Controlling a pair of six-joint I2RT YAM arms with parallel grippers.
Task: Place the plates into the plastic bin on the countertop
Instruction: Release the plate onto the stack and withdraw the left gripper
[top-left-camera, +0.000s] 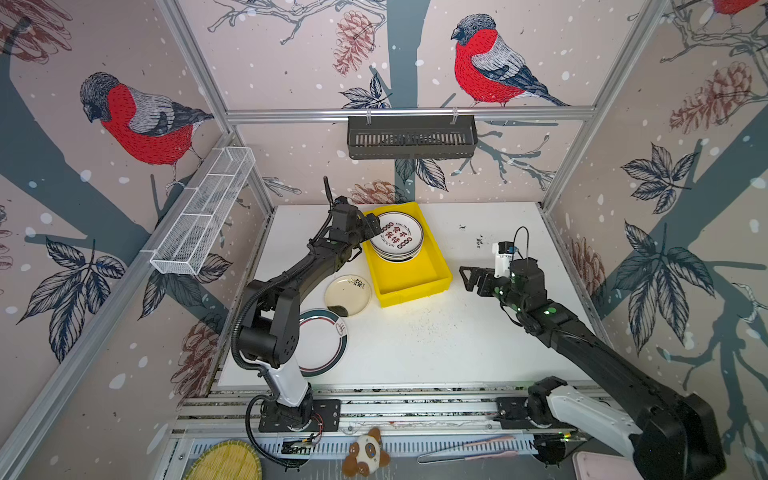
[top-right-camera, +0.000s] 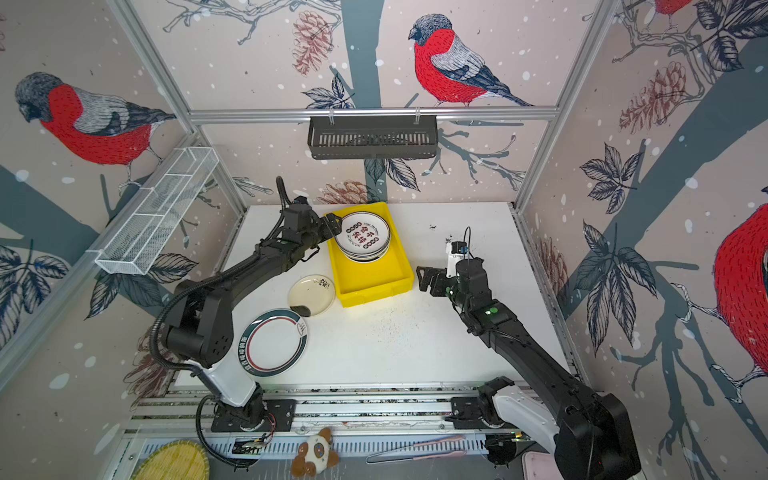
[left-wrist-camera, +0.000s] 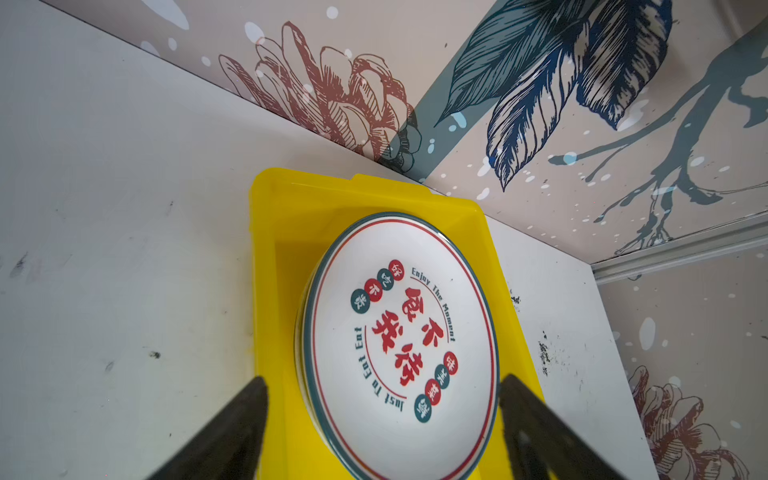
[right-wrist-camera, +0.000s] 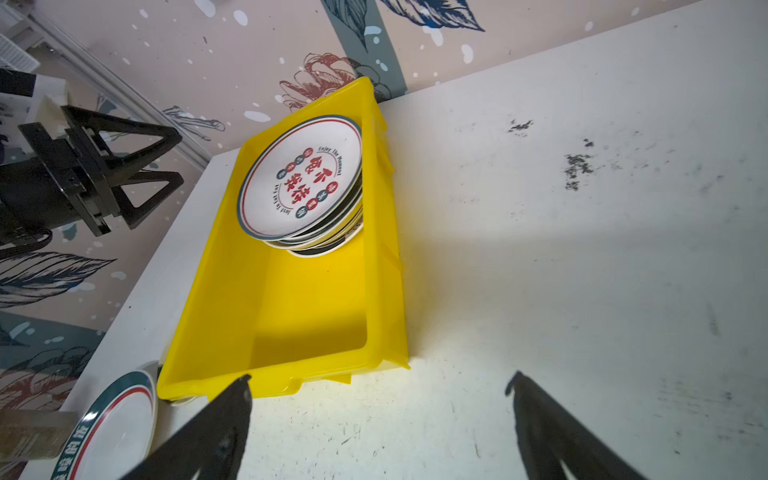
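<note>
Both top views: stack of white, teal-and-red-rimmed round plates (top-left-camera: 397, 237) at far end of bright yellow rectangular plastic bin (top-left-camera: 411, 296). Outstanding, on white counter (top-left-camera: 436, 353) left of bin: cream floral plate (top-left-camera: 348, 294), large teal-red-banded plate (top-left-camera: 324, 349). Left gripper (top-left-camera: 374, 227) spread, empty, beside stack; right gripper (top-left-camera: 464, 279) spread, empty.

Overhead pair, two wrist cameras.
Top views look down over the whole surface (top-left-camera: 436, 353); close wrist views share the plastic bin (right-wrist-camera: 291, 316).
</note>
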